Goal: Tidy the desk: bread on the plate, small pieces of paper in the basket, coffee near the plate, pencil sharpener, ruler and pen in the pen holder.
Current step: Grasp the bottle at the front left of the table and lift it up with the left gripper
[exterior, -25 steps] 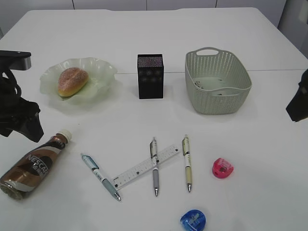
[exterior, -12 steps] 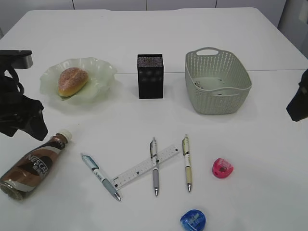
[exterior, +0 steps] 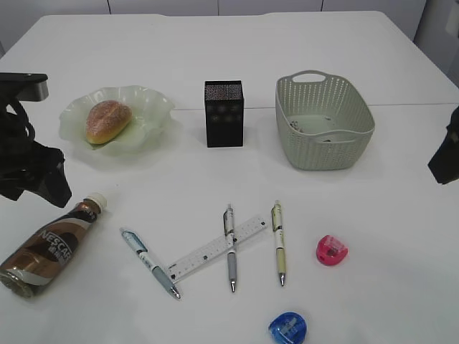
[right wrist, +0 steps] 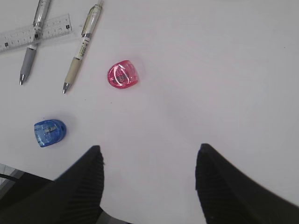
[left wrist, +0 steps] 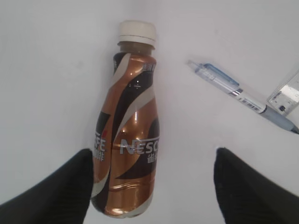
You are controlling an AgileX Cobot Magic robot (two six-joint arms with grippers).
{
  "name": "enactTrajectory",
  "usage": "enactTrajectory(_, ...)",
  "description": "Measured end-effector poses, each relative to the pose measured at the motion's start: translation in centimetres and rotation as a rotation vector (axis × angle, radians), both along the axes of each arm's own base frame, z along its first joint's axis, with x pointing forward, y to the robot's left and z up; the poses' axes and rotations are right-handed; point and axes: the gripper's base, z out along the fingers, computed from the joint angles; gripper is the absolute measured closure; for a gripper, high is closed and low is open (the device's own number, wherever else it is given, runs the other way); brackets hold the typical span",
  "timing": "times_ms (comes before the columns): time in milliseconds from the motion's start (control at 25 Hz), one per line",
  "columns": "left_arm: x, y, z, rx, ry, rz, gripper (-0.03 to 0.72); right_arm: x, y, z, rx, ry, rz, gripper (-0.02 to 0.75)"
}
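Observation:
A brown coffee bottle (exterior: 50, 247) lies on its side at the front left. My left gripper (exterior: 32, 175) hovers just above it, open; in the left wrist view the bottle (left wrist: 131, 135) lies beside the left finger of the gripper (left wrist: 154, 186). Bread (exterior: 108, 120) sits on the green plate (exterior: 150, 107). Three pens (exterior: 231, 247) and a ruler (exterior: 215, 249) lie at the front middle, with a pink sharpener (exterior: 331, 250) and a blue sharpener (exterior: 287, 327). My right gripper (exterior: 446, 154) is open and empty at the right edge, above bare table (right wrist: 148, 182).
The black pen holder (exterior: 224, 113) stands at the back middle. The green basket (exterior: 323, 122) stands to its right with small bits inside. In the right wrist view the pink sharpener (right wrist: 123, 74) and blue sharpener (right wrist: 49, 132) lie ahead and left.
My left gripper has shifted a little to the right and up, near the bottle's cap end. The right arm and all objects have stayed put.

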Motion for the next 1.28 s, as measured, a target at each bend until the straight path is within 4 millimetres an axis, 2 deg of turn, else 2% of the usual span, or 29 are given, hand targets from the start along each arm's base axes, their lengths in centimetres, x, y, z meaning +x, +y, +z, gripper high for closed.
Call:
enactTrajectory(320, 0.2, 0.0, 0.0, -0.003, -0.025, 0.004, 0.090, 0.0, 0.0, 0.0, 0.000, 0.002, 0.000, 0.251)
enactTrajectory(480, 0.8, -0.1, -0.6, 0.002, 0.008, 0.001, 0.089, 0.0, 0.0, 0.0, 0.000, 0.002, 0.000, 0.251)
enactTrajectory(800, 4.7, -2.3, -1.1, 0.057, 0.116, -0.083, 0.095, 0.0, 0.0, 0.0, 0.000, 0.002, 0.000, 0.251)
enactTrajectory(1000, 6.1, -2.6, -2.5, 0.090, 0.220, -0.102, 0.097, 0.0, 0.0, 0.0, 0.000, 0.002, 0.000, 0.251)
enactTrajectory(1280, 6.6, -2.5, -5.2, 0.136, 0.307, -0.116, 0.099, 0.0, -0.2, 0.0, -0.026, -0.002, 0.002, 0.250)
